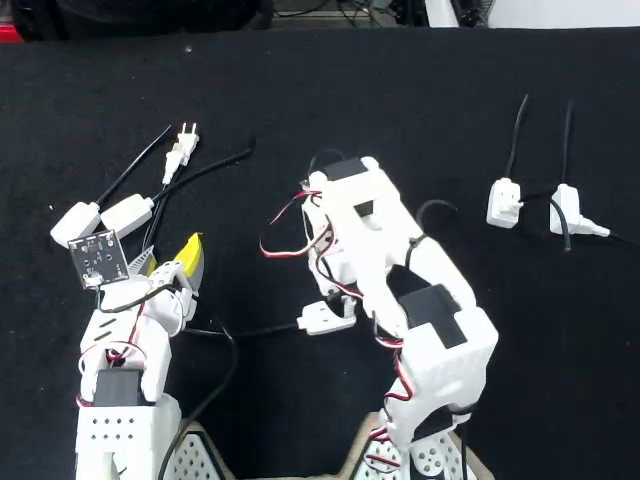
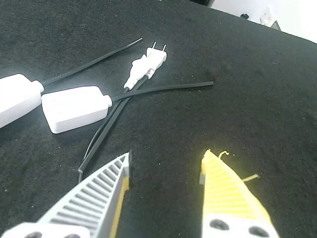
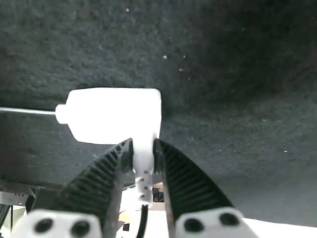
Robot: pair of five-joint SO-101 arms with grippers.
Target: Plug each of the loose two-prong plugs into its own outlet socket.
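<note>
My right gripper [image 3: 143, 148] is pinching a white plug body [image 3: 144, 171] from both sides. Just past the fingertips this piece meets a white outlet socket [image 3: 111, 115] lying on the black cloth [image 3: 237, 74]; I cannot tell if the prongs are inside. My left gripper [image 2: 167, 156] is spread wide, with nothing between its fingers. Ahead of it lies the loose two-prong plug [image 2: 148, 62], prongs pointing away. Nearer and off to one side are a second socket [image 2: 74, 108] and, just beside it, a third socket [image 2: 15, 99], both with black cables.
</note>
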